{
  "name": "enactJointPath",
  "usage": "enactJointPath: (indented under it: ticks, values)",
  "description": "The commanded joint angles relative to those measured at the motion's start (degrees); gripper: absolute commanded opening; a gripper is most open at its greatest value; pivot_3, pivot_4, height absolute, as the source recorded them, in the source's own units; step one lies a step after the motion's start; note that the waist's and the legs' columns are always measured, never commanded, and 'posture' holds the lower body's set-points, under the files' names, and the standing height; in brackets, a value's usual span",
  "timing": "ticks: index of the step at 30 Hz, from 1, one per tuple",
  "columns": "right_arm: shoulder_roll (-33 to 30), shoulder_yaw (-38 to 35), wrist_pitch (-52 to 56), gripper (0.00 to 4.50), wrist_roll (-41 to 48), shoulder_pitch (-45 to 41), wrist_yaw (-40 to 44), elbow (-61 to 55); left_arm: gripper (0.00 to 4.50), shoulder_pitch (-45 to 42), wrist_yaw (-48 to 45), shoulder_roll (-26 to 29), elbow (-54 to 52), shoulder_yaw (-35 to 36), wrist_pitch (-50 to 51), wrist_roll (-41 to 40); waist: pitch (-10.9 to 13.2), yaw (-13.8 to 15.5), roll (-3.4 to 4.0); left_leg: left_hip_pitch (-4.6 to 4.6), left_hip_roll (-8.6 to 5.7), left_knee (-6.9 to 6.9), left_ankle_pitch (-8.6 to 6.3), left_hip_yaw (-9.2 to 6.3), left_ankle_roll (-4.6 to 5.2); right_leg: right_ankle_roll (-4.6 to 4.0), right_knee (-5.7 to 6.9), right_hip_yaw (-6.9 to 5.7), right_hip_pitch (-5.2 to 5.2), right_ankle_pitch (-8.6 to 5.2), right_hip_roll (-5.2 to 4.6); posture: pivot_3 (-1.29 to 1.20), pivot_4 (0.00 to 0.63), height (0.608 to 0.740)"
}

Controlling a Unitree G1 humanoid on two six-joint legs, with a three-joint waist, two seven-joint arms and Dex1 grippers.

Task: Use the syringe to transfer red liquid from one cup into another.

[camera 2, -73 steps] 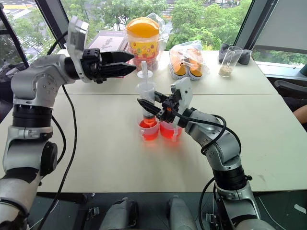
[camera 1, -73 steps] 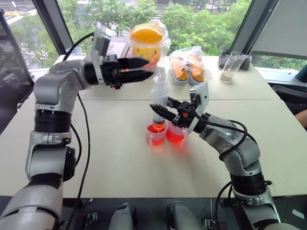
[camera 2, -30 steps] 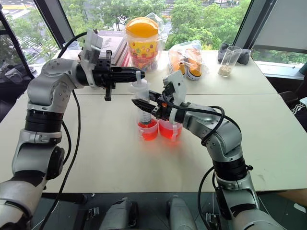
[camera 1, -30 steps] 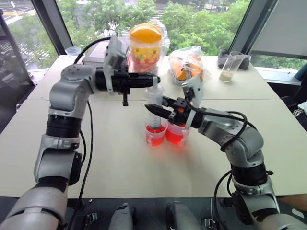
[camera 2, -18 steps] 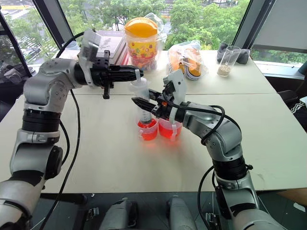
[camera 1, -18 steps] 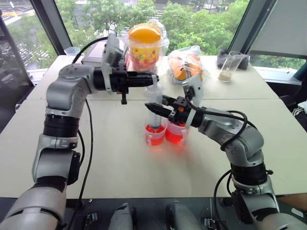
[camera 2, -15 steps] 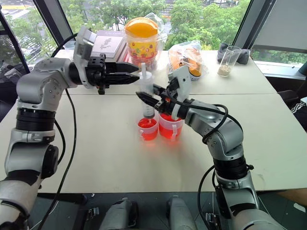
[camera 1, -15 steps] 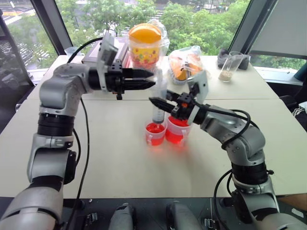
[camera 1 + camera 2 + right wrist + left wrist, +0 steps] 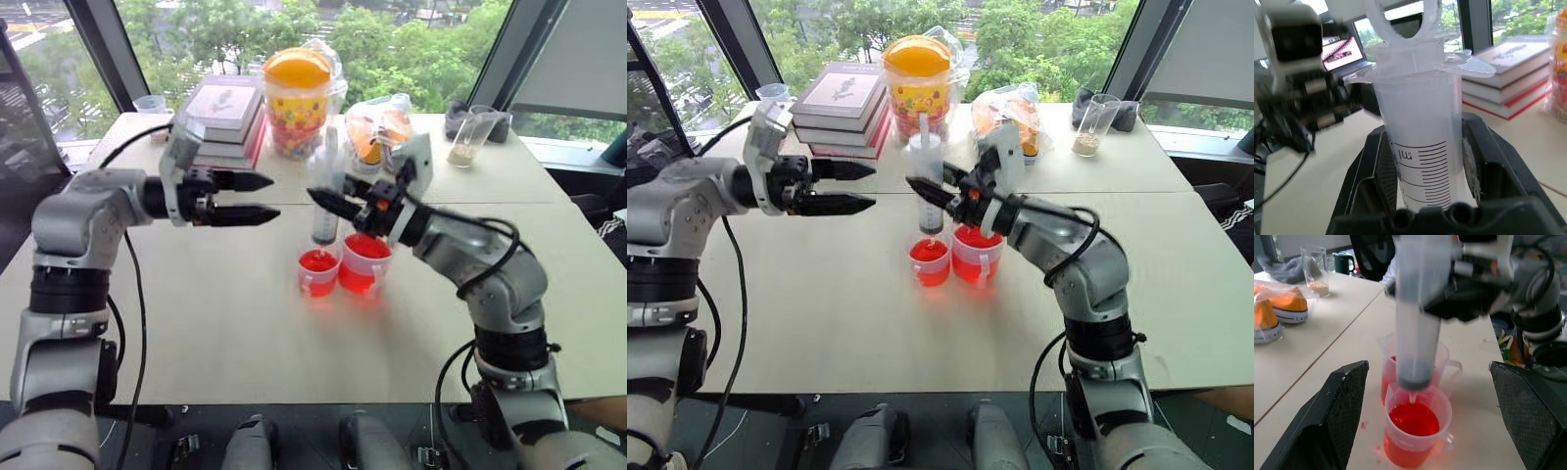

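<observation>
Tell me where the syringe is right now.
In the head views the syringe stands upright at table centre, clamped in the right gripper, its tip just above the left cup of red liquid.

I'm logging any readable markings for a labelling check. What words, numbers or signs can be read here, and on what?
Syringe: black scale lines with one printed mark beside them, too unclear to read for certain.
Top book of the stack: a cover design, too small to read.
Yellow-lidded jar: coloured print, no legible words.
Nothing else carries readable text.

Only printed scale marks show on the syringe (image 9: 1422,181); nothing legible.
</observation>
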Motion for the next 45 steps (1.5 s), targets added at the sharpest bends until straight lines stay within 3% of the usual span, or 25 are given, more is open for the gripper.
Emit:
enactJointPath:
  ticks: [1, 4, 8, 13, 20, 29, 31, 35, 38, 42, 45]
  values:
    - [-3.1, -11.8, 9.7, 1.47, 6.4, -14.8, -9.4, 6.6, 4.06, 1.0, 1.3, -0.7, -3.0, -0.7, -2.2, 0.3, 0.0, 0.1, 0.04, 0.0, 0.0, 0.0, 0.0, 0.04, 0.0, 0.0, 0.01, 0.02, -0.02, 0.0, -0.04, 0.0, 0.15, 0.74]
    - [-10.9, -10.4, 21.8, 1.47, 2.1, -23.8, -12.2, 18.2, 4.06, 1.9, 1.2, -1.7, -3.7, -1.7, -3.5, 0.3, 0.0, 0.3, -0.05, 0.0, -0.01, -0.04, 0.0, 0.05, 0.0, -0.03, -0.03, -0.02, -0.02, -0.01, -0.08, 0.0, 0.15, 0.74]
    - [-16.9, -3.5, 30.8, 1.47, -3.5, -28.9, -11.3, 30.9, 4.06, 2.8, 0.4, -2.5, -3.9, -2.8, -4.4, 0.0, -0.1, -0.3, -0.1, 0.0, -0.03, -0.14, -0.07, 0.11, 0.11, -0.2, -0.24, 0.02, 0.01, -0.11, -0.09, 0.0, 0.15, 0.74]
    - [-21.2, 10.2, 35.5, 1.47, -7.0, -29.2, -1.8, 39.1, 4.06, 3.8, 0.9, -3.5, -5.0, -3.0, -4.4, -1.0, 0.0, -0.8, 0.02, -0.09, -0.03, -0.19, -0.08, 0.23, 0.13, -0.01, -0.1, 0.21, -0.26, 0.0, -0.03, 0.0, 0.15, 0.74]
    - [-21.2, 22.1, 35.8, 1.47, -13.5, -26.0, 5.5, 50.9, 4.06, 6.1, 4.0, -3.6, -8.2, -1.6, -3.0, -2.8, 0.0, -1.2, 0.02, -0.17, -0.04, -0.2, -0.08, 0.25, 0.13, 0.0, -0.12, 0.21, -0.32, 0.0, -0.04, 0.0, 0.15, 0.74]
    - [-19.2, 25.5, 29.9, 1.47, -20.6, -22.4, 10.3, 59.7, 4.06, 8.1, 6.6, -2.7, -11.2, -0.7, -1.6, -4.3, 0.0, -1.6, 0.01, -0.15, -0.04, -0.19, -0.08, 0.23, 0.13, 0.01, -0.08, 0.21, -0.31, 0.01, -0.02, 0.0, 0.15, 0.74]
    - [-19.2, 24.2, 29.4, 2.46, -21.5, -22.3, 10.2, 60.7, 4.12, 8.1, 6.8, -2.6, -11.2, -0.7, -1.4, -4.4, 0.0, -1.5, 0.01, -0.13, -0.03, -0.19, -0.08, 0.21, 0.13, 0.01, -0.08, 0.19, -0.28, 0.01, 0.0, 0.0, 0.15, 0.74]
    - [-21.7, 20.9, 31.3, 4.32, -21.4, -22.7, 11.2, 56.5, 4.12, 7.6, 6.4, -2.0, -10.5, -1.1, -1.4, -4.5, 0.0, -1.5, 0.02, -0.14, -0.04, -0.18, -0.08, 0.23, 0.13, 0.01, -0.09, 0.21, -0.29, 0.01, -0.03, 0.0, 0.15, 0.74]
    - [-25.9, 18.3, 31.7, 4.42, -20.3, -21.1, 12.4, 46.6, 4.12, 6.5, 6.1, -1.7, -9.5, -1.2, -1.2, -4.5, 0.0, -1.3, 0.03, -0.17, -0.04, -0.18, -0.08, 0.23, 0.13, 0.02, -0.09, 0.2, -0.32, 0.01, -0.03, 0.0, 0.15, 0.74]
    - [-34.9, 15.3, 29.8, 4.42, -16.9, -13.7, 16.8, 24.0, 4.12, 5.8, 5.3, -1.1, -9.1, -1.1, -1.1, -4.9, 0.0, -1.1, 0.03, -0.17, -0.03, -0.21, -0.08, 0.19, 0.13, 0.04, -0.12, 0.16, -0.32, -0.02, -0.02, 0.0, 0.15, 0.74]
    - [-40.4, 7.1, 29.8, 4.42, -10.4, -6.9, 21.8, 8.0, 4.12, 5.9, 4.6, -0.4, -8.9, -1.4, -1.3, -4.6, 0.0, -0.8, 0.03, -0.16, -0.03, -0.21, -0.09, 0.18, 0.13, 0.05, -0.13, 0.16, -0.31, -0.03, -0.01, 0.0, 0.15, 0.74]
